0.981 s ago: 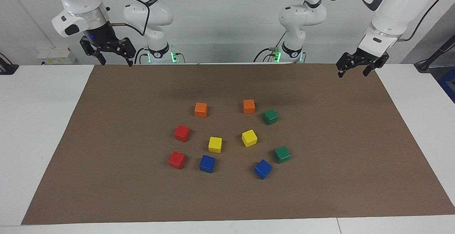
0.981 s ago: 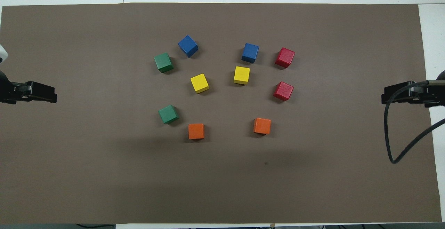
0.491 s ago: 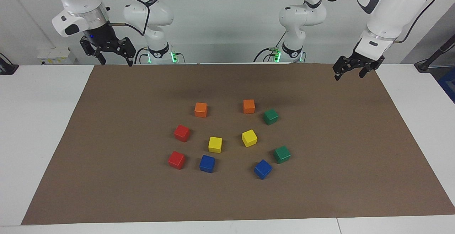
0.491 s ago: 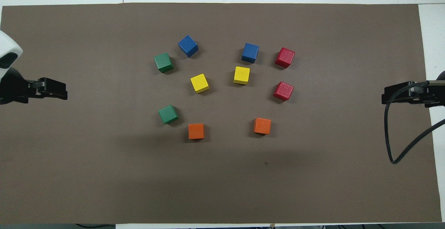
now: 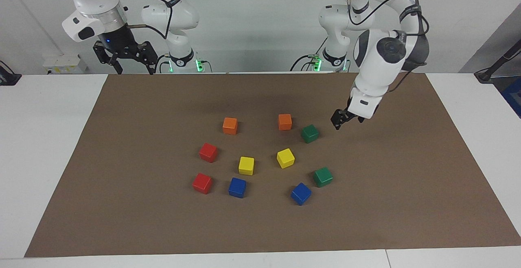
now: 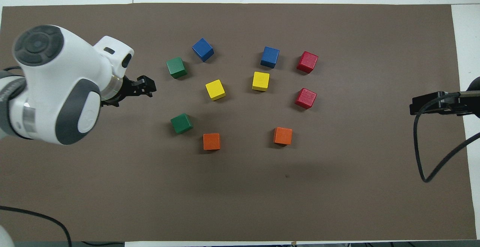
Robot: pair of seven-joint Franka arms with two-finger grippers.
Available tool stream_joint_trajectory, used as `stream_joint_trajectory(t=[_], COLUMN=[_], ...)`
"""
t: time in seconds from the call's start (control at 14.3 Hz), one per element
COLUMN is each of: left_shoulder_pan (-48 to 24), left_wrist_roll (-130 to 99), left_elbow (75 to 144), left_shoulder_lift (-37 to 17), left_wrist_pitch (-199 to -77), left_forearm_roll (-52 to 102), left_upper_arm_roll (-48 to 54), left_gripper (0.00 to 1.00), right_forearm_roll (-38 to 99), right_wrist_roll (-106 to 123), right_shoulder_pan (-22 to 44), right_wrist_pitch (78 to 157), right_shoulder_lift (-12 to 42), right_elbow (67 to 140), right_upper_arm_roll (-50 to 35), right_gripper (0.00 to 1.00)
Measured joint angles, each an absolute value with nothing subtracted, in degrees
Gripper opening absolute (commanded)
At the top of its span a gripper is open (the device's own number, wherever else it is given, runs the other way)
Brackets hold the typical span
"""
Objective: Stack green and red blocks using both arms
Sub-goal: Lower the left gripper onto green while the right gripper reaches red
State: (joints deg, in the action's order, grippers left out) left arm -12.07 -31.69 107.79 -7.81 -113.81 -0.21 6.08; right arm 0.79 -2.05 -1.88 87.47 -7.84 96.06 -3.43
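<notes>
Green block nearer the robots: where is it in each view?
Facing view: green block right of centre, beside an orange block, just below-left of the left gripper.
Overhead view: same block left of centre, below the gripper.
Shared landmark: that orange block.

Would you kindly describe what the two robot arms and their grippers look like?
Both arms are glossy white, rounded segments with grey joint caps and black cables along them. The left gripper and right gripper are black two-finger units; the right wrist has a metal ring.
</notes>
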Motion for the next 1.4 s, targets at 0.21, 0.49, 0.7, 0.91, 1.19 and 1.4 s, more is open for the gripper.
stream_joint_trajectory(t=[0.21, 0.49, 0.7, 0.91, 1.19, 1.4], left_shoulder_pan=[-15.9, -18.5, -19.1, -20.9, -21.4, -21.4], left_wrist_roll=[-36.9, -41.1, -42.8, -47.0, -48.0, -48.0], left_elbow=[110.6, 116.4, 119.4, 120.5, 120.6, 120.6], left_shoulder_lift=[-9.5, -10.0, -10.2, -10.9, -12.9, -13.5], left_wrist_pitch=[-119.4, -126.5, -129.0, -130.4, -132.1, -132.3], left_forearm_roll=[0.3, 0.3, 0.3, 0.4, 0.4, 0.4], left_upper_arm_roll=[6.1, 6.1, 6.0, 6.1, 5.9, 5.8], left_gripper=[1.0, 1.0, 1.0, 1.0, 0.93, 0.1], right_forearm_roll=[0.8, 0.8, 1.2, 1.3, 1.3, 1.3], right_wrist_roll=[2.5, 3.2, -5.0, -22.3, -34.9, -37.2], right_shoulder_pan=[-2.0, -1.9, -0.9, 5.8, 11.8, 12.5], right_wrist_pitch=[87.4, 87.0, 90.3, 98.0, 110.6, 118.0], right_shoulder_lift=[-9.0, -10.6, -12.2, -12.8, -9.9, -4.1], right_elbow=[96.1, 97.8, 103.0, 110.5, 119.1, 120.5], right_upper_arm_roll=[-3.2, -3.3, -3.4, -3.7, -4.1, -4.0], right_gripper=[1.0, 1.0, 1.0, 1.0, 1.0, 1.0])
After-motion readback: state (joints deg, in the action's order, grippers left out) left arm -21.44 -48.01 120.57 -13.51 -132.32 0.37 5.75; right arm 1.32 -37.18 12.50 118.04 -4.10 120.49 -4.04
